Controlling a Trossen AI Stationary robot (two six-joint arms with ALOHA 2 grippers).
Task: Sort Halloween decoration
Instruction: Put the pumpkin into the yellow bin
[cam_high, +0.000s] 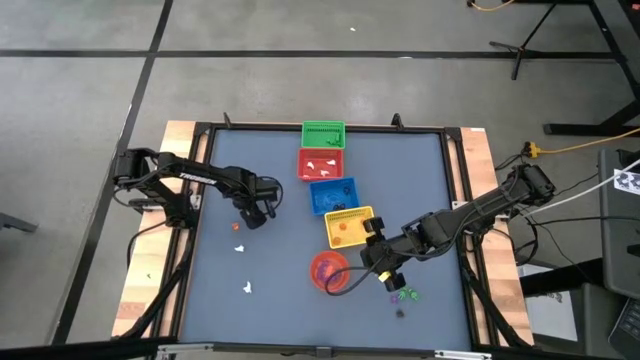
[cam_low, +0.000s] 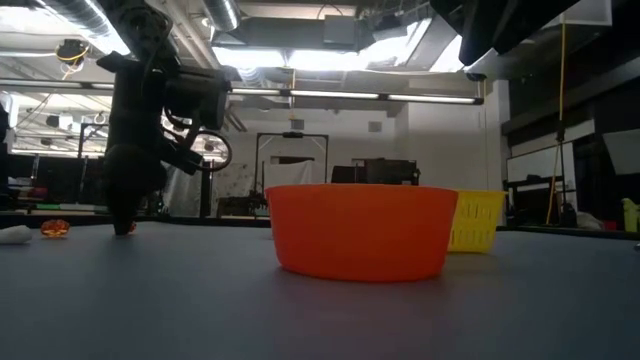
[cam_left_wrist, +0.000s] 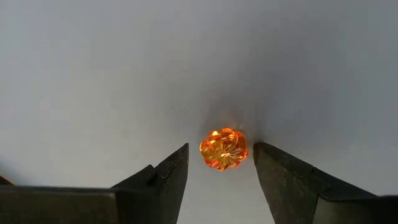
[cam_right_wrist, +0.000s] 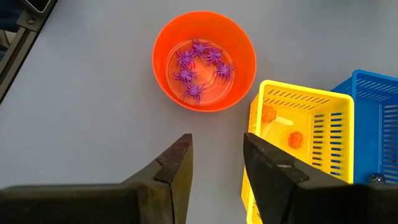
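We observe the left gripper (cam_left_wrist: 221, 163) lowered to the table (cam_left_wrist: 124, 74), fingers partly open; the orange pumpkin trinket (cam_left_wrist: 223, 149) lies between the fingertips, ungripped, touching neither.

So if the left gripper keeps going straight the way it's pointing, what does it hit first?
The left gripper points down at the table, open, with the small orange pumpkin trinket between its fingertips. It would likely meet the trinket first, then the table; depth is unclear.

Bright ceiling strip lights (cam_low: 300, 58) glare overhead, washing the counter (cam_high: 270, 270) evenly; shadows stay soft, and the nearby orange bowl (cam_low: 360, 232) looks slightly blurred.
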